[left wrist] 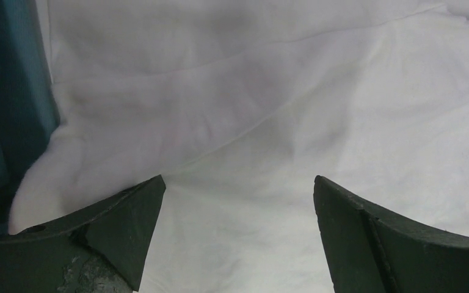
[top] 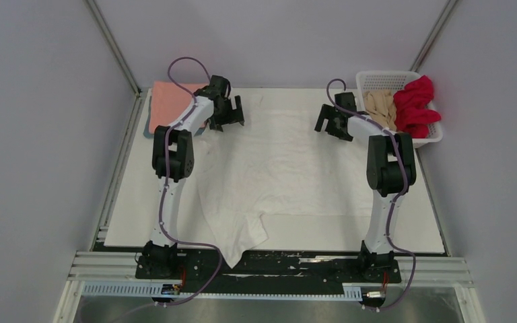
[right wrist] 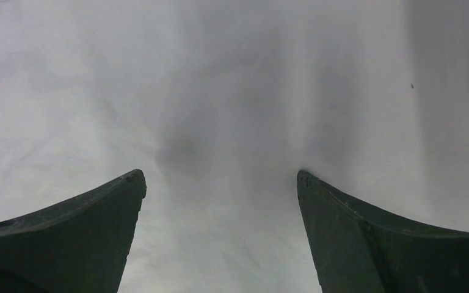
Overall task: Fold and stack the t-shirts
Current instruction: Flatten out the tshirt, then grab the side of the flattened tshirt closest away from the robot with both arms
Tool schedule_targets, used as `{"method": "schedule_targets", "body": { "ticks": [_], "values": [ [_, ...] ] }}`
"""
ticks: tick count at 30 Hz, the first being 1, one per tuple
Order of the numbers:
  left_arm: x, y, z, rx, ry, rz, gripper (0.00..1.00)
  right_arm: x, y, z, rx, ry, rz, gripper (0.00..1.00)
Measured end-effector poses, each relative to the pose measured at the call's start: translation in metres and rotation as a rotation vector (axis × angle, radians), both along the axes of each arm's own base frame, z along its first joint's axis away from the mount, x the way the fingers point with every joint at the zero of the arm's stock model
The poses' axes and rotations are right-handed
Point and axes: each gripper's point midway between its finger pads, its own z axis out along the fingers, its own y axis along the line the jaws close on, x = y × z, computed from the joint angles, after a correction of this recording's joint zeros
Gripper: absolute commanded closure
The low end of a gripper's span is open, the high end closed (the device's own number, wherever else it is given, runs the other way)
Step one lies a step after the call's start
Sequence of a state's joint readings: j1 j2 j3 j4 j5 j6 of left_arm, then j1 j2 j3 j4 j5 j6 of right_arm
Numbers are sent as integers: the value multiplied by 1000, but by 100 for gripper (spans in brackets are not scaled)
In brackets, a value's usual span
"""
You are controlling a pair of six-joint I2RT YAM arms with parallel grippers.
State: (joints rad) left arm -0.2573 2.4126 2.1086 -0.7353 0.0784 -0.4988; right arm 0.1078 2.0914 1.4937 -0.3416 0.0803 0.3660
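Note:
A white t-shirt [top: 276,168] lies spread flat over the table, one part hanging over the near edge. My left gripper [top: 227,114] hovers open over its far left corner, white cloth [left wrist: 238,122] below the fingers and nothing between them. My right gripper [top: 330,121] hovers open over the far right corner, above white cloth [right wrist: 220,122], holding nothing. A folded salmon pink t-shirt [top: 171,101] rests at the far left on a grey-blue t-shirt [left wrist: 6,110]. The red t-shirt [top: 417,104] and the beige t-shirt [top: 380,108] sit bunched in the basket.
The white lattice basket [top: 384,81] stands on the table's far right corner. The white table top [top: 141,202] is bounded by grey walls on both sides and at the back. A metal rail [top: 269,269] with the arm bases runs along the near edge.

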Motion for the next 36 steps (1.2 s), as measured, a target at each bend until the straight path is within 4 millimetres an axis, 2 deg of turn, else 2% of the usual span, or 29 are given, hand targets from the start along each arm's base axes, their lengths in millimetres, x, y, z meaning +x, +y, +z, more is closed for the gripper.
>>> {"method": "schedule_targets", "body": {
  "ticks": [6,8,10,13,16,18,22,26,29,36],
  "values": [
    [7,-1,16,-1,-30,-28,0,-4,2,11,-20,10,29,0],
    [2,-4,29,-9,-43,-38,0,-13,4,24,-24,1,35,0],
    [-13,-4,43,-5,-53,-45,0,-30,10,43,-16,-24,44,0],
    [-65,-6,67,23,-66,-62,0,-68,15,73,10,-70,42,0],
    [-131,-23,87,31,-92,-116,0,-106,15,94,35,-127,35,0],
    [-185,-36,92,34,-106,-165,0,-133,9,100,42,-153,17,0],
    [-290,-53,77,86,-89,-299,0,-172,-9,100,41,-189,-51,0],
    [-375,-59,54,157,-41,-463,0,-198,-28,106,33,-255,-146,0],
    [-416,-59,44,157,-10,-541,1,-203,-38,112,23,-293,-200,0],
    [-477,-53,13,166,117,-605,11,-210,-52,104,7,-286,-266,0]
  ]
}}
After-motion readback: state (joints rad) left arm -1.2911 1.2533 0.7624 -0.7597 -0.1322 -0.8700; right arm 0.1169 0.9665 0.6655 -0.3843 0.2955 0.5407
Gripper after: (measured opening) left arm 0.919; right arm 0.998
